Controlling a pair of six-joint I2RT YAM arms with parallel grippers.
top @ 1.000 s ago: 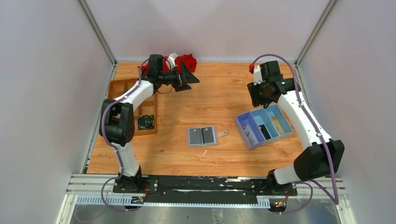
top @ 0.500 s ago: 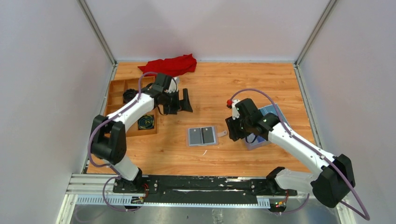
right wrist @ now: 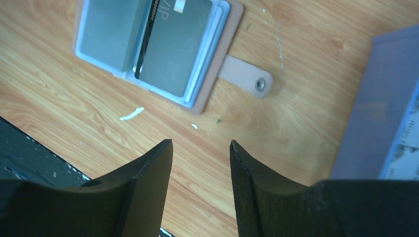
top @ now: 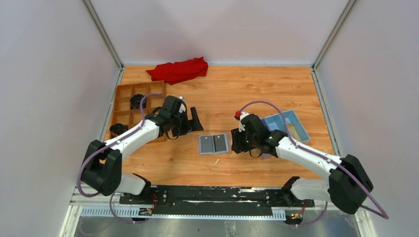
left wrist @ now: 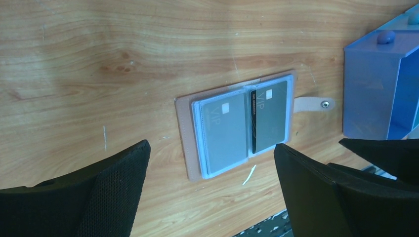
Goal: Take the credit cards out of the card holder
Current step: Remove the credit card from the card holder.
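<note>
The card holder lies open and flat in the middle of the table, tan-pink outside with pale blue sleeves. In the left wrist view the card holder holds a grey credit card on one side and a grey credit card with a black edge on the other. Both credit cards sit in their sleeves. My left gripper is open and empty, above and to the left of the holder, which lies just beyond my left gripper's fingertips. My right gripper is open and empty, just right of the holder, near its snap strap.
A blue compartment box stands right of the right gripper and shows in the wrist views. A brown compartment tray sits at the left. A red cloth lies at the back. The black base rail runs along the near edge.
Both arms have swung in and down toward the card holder: the left from the back by the red cloth, the right from above the blue box. The holder has not moved.
</note>
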